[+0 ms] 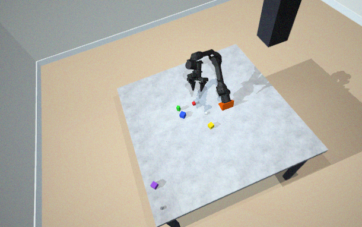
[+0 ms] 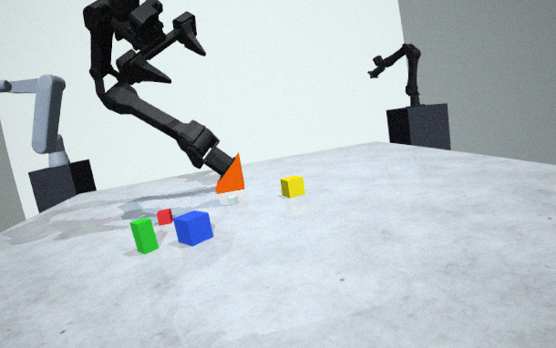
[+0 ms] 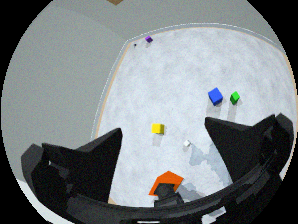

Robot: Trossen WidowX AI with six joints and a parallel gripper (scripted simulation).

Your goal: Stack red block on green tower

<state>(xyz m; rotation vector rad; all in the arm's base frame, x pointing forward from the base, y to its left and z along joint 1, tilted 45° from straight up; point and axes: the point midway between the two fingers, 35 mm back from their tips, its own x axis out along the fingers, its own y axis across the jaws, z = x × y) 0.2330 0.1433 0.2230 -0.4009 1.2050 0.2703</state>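
Red block (image 1: 193,103), a small matte cube, sits alone on the mottled grey table top (image 1: 243,166), untouched; going left to right in the top view: the upright green tower (image 1: 178,107) stands at about eight o'clock from it, the larger blue cube (image 1: 183,114) just beyond at seven o'clock, the yellow cube (image 1: 210,125) off at four o'clock; the black parallel-jaw gripper (image 1: 197,85) hangs well above at twelve o'clock, fingers spread wide and holding nothing. I judge this the approach stage; next it must descend, straddle the cube, then close, keeping clear of the nearby tower.
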